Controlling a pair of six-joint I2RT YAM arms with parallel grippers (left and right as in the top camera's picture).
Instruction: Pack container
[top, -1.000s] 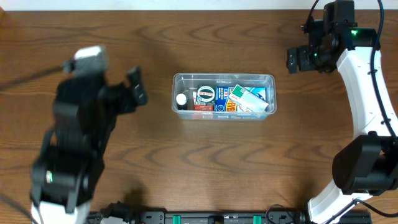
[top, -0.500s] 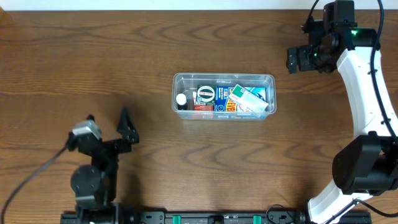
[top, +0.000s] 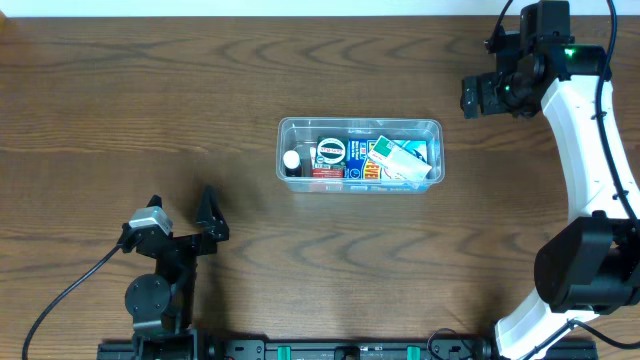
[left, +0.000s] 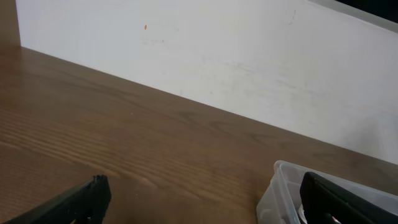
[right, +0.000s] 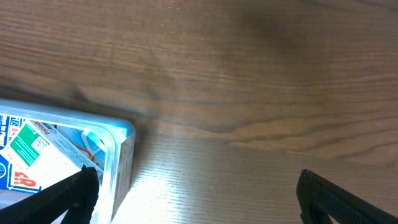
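Reading the overhead feed, I have the container (top: 360, 121) in the middle of the surface (top: 150, 90), filled with small packages. My left end effector (left: 202, 190) is spread wide with nothing between its fingers. It sits raised and well apart from the container's left end. — operator

And the right one? — spotter

My right end effector (right: 198, 183) is also spread wide and empty, out beyond the container's right end. On its wrist feed the container's corner shows at the lower left, close to one finger. — operator

So what worries you? — spotter

Mostly the green and white box (top: 400, 160). It lies tilted across the other packages at the right end. I judge it may stand above the rim, though I cannot tell for sure from overhead. If I pressed it down off-centre, it could tip up and slide out onto the wood. — operator

Anything else? — spotter

The container is clear plastic and looks light to me. Its rim is easy to pick out on either wrist feed, but a finger coming in low could catch the wall. That could shove it across the surface or tilt it enough to spill the top layer. I would come in from above, slowly, and keep both fingers clear of the rim. — operator
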